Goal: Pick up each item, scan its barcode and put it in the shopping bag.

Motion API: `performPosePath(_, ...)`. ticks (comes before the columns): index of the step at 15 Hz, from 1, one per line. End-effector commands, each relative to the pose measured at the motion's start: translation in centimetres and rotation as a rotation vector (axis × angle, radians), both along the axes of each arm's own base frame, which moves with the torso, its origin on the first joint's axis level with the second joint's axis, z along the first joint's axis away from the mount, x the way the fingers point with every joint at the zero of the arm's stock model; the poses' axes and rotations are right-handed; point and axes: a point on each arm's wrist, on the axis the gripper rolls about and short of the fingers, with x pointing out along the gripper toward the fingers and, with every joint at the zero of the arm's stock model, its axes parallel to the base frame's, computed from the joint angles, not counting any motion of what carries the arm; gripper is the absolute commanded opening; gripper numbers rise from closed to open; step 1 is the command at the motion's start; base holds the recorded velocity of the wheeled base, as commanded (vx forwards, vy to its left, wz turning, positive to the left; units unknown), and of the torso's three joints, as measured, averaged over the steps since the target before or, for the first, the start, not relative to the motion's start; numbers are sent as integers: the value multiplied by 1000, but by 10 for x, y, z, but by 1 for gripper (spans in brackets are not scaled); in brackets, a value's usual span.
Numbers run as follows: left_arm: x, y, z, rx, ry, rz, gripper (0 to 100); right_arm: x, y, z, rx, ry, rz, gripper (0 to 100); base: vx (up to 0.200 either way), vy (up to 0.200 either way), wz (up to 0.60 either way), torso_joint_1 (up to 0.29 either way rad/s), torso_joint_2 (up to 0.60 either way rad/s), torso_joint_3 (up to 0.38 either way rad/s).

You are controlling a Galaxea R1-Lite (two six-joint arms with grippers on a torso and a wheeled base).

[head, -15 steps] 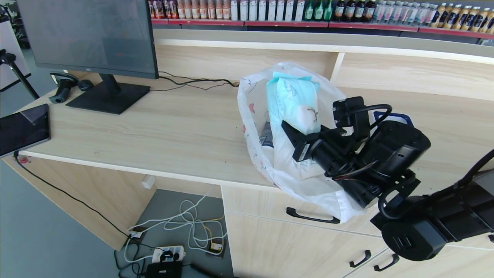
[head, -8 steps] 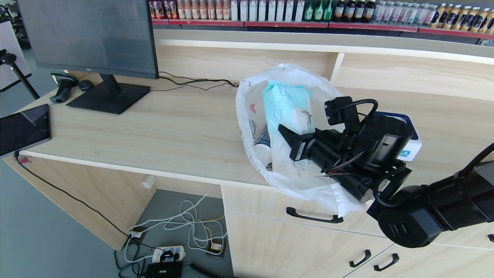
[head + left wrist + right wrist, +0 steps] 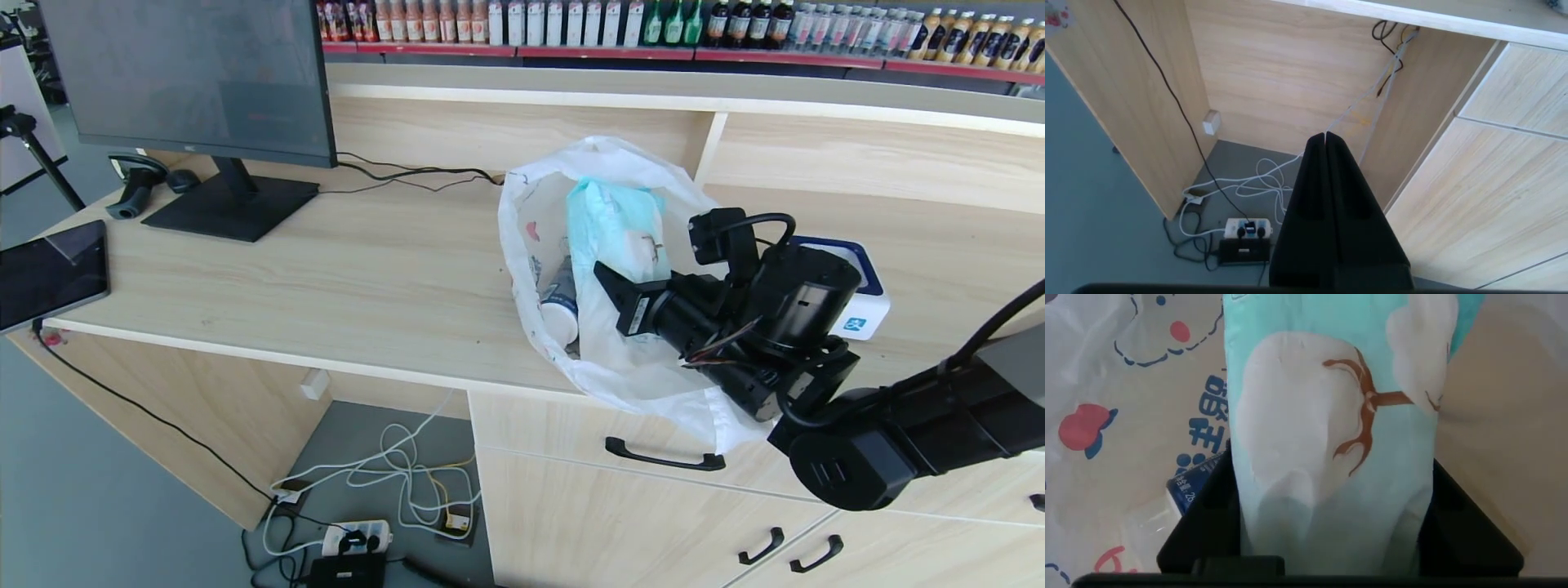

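Left gripper [image 3: 1327,139] clenched, empty, low by counter [image 3: 326,269] front. Bag [image 3: 522,212] open on counter near front edge. Bottle [image 3: 560,304] inside. Pack [image 3: 614,224] beside it, standing in bag mouth, right gripper [image 3: 611,284] opening around it.

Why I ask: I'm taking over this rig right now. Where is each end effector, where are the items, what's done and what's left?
Right end effector: opening around the teal tissue pack, reaching into the mouth of the shopping bag on the counter.
Left end effector: shut, holding nothing, low in front of the counter's wooden side.
Done: a bottle lies in the bag; the pack is partly inside.
Left: release the pack and withdraw the arm. Whether it was scanned cannot be told.
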Motion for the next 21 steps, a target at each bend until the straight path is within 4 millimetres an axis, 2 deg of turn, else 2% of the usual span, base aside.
performPosePath(1, 0, 0, 0, 0, 1, 0, 0, 2, 1, -5, -8, 12, 1, 100, 0, 0, 0, 0, 0, 0)
performPosePath(5, 0, 0, 0, 0, 1, 0, 0, 2, 1, -3, -3, 2, -4, 100, 0, 0, 0, 0, 0, 0)
performPosePath(8, 0, 0, 0, 0, 1, 0, 0, 0, 2, 10, 6, -40, -2, 100, 0, 0, 0, 0, 0, 0)
performPosePath(11, 0, 0, 0, 0, 1, 0, 0, -8, 4, 25, 11, -82, 10, 100, 0, 0, 0, 0, 0, 0)
performPosePath(12, 0, 0, 0, 1, 1, 0, 0, -17, 3, 31, 8, -96, 21, 100, 0, 0, 0, 0, 0, 0)
performPosePath(18, 0, 0, 0, 1, 1, 0, 0, -38, -3, 44, 20, -118, 32, 100, 0, 0, 0, 0, 0, 0)
performPosePath(21, 0, 0, 0, 1, 1, 0, 0, -50, -9, 63, 30, -174, 32, 100, 0, 0, 0, 0, 0, 0)
